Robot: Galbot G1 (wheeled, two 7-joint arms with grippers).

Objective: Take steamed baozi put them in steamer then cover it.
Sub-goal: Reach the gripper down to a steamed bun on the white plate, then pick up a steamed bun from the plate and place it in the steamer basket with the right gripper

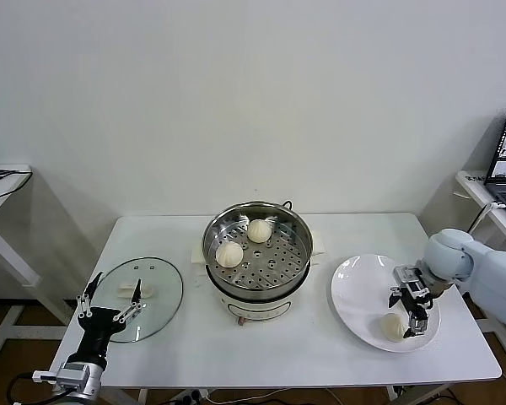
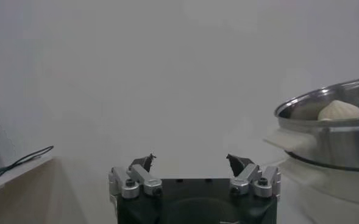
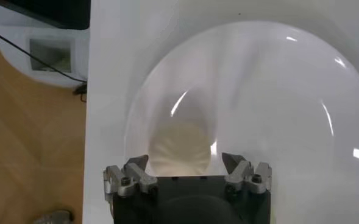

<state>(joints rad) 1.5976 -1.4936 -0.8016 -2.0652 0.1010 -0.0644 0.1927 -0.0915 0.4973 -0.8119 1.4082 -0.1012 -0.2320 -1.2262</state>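
While my right gripper [image 1: 415, 323] hangs low over the white plate [image 1: 358, 291], its jaws stand wide apart with nothing held between them, and the 1 baozi [image 1: 394, 326] left on that plate sits just beside the fingertips, toward the plate's near edge. In the right wrist view that bun [image 3: 180, 145] lies right ahead of my open fingers [image 3: 136, 163], roughly centred between them, though I cannot tell whether either pad touches the dough.

2 more baozi [image 1: 229, 253] rest on the perforated floor of the steel steamer [image 1: 297, 253], which stands on its white pot base in the middle of the table [image 1: 177, 337]; 1 sits toward my left, the other nearer the far rim. I see no 4th bun anywhere.

My left gripper [image 1: 110, 310] waits at the table's near left corner, jaws fully spread and empty, pointing level beside the glass lid [image 1: 156, 291] that lies flat on the table. From its wrist view I catch the steamer's rim [image 2: 325, 109] with 1 bun peeking over it.

I judge the step in hand to be picking up the plate's remaining bun. Next I would ease the right fingers down around it and close gently, since soft dough should dent easily, then lift and carry it over to the basket. The lid comes after, likely a job for the left arm
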